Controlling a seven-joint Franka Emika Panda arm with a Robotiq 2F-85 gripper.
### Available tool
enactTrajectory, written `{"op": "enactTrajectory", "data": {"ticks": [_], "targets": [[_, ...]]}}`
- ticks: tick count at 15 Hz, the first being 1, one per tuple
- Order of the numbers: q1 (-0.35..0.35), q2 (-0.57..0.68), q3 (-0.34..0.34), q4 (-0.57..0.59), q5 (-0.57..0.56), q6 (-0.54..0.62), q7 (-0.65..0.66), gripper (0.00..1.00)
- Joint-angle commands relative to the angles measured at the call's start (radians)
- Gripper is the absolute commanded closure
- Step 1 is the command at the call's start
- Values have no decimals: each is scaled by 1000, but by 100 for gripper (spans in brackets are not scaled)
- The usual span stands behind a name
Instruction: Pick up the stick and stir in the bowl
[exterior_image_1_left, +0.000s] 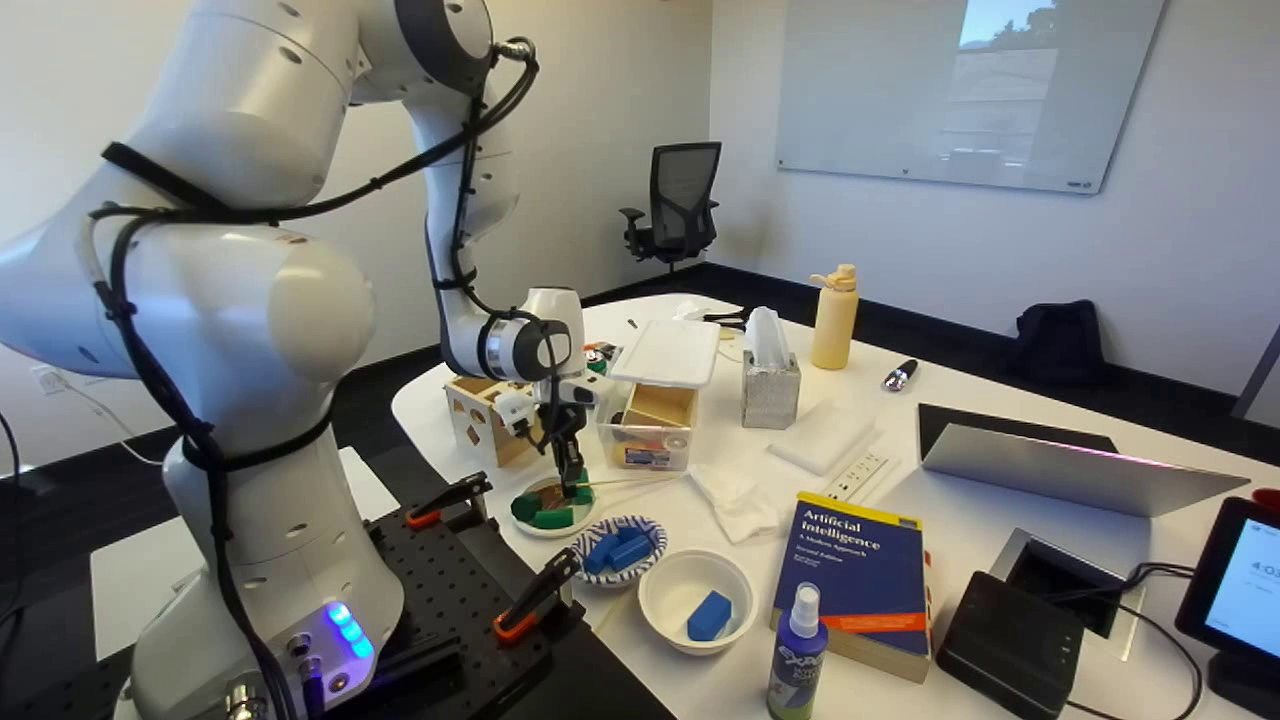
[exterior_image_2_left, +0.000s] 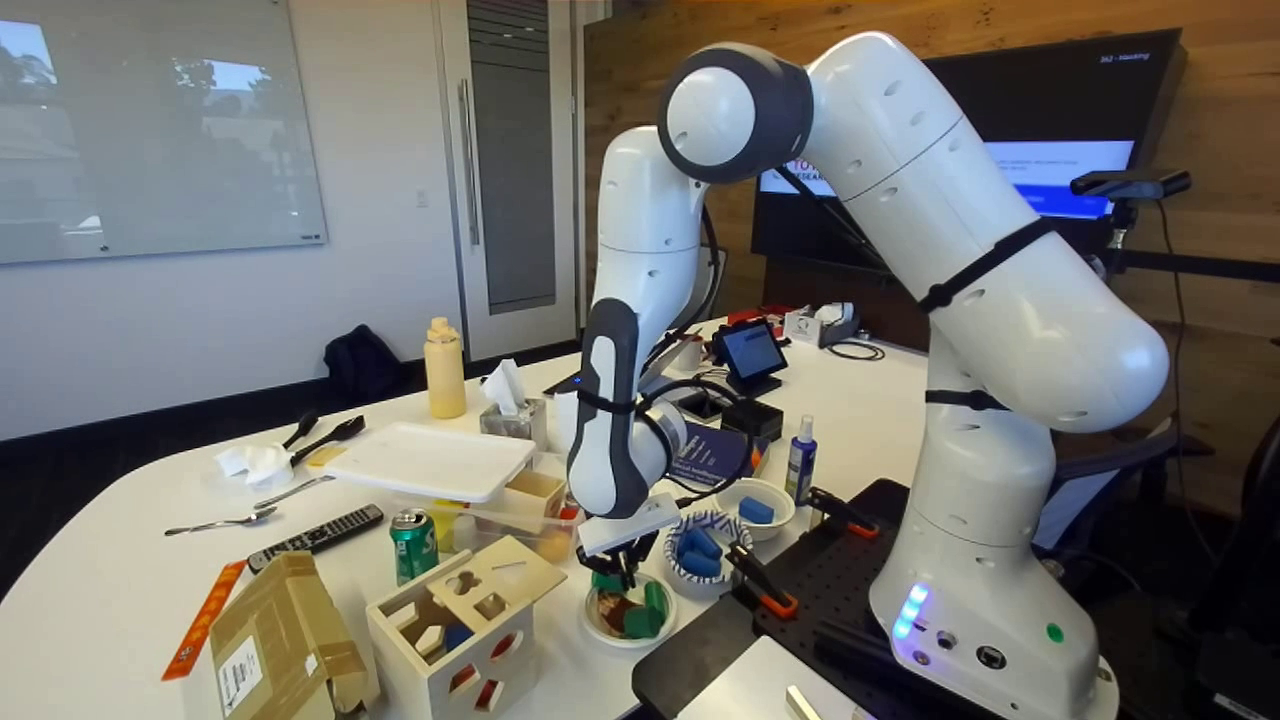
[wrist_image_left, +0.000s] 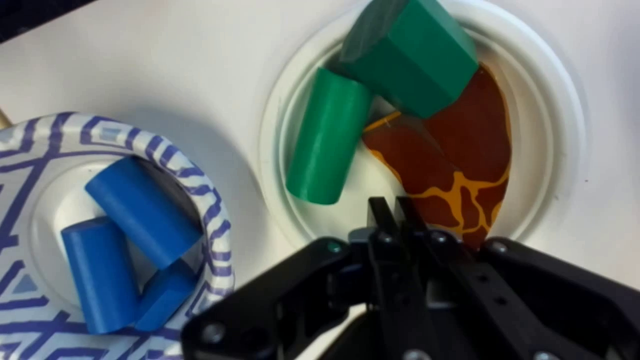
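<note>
Wrist view shows your end effector (wrist_image_left: 390, 200) with its fingers pressed together over the bowl (wrist_image_left: 570, 125) of green blocks (wrist_image_left: 327, 137). In an exterior view the stick (exterior_image_1_left: 636, 481) runs from near those tips out past the rim; you can't tell whether it's pinched. You're likely at the grasp: confirm the hold, lift gently, then swing one end into the bowl to stir. Your white bench (exterior_image_1_left: 710, 685) is crowded; past it are an office chair (exterior_image_1_left: 682, 195) and a mounted whiteboard (exterior_image_1_left: 920, 90).
</note>
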Motion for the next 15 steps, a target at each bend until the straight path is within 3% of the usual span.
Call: {"op": "enactTrajectory", "data": {"ticks": [1,5,7,9,11,12,15], "targets": [[18,-71,-7,-31,-20,-53,1,98],[107,-245,-95,-107,-76,-190,59,98],[109,-350,-117,-124,-142,-281,81,98],[101,-464,-116,-134,-96,-383,13,98],[55,-581,-91,-157,-33,-497,-51,98],[-75,-635,20,-171,-37,-543,-58,98],[-244,-723,153,-226,140,-626,-182,98]]}}
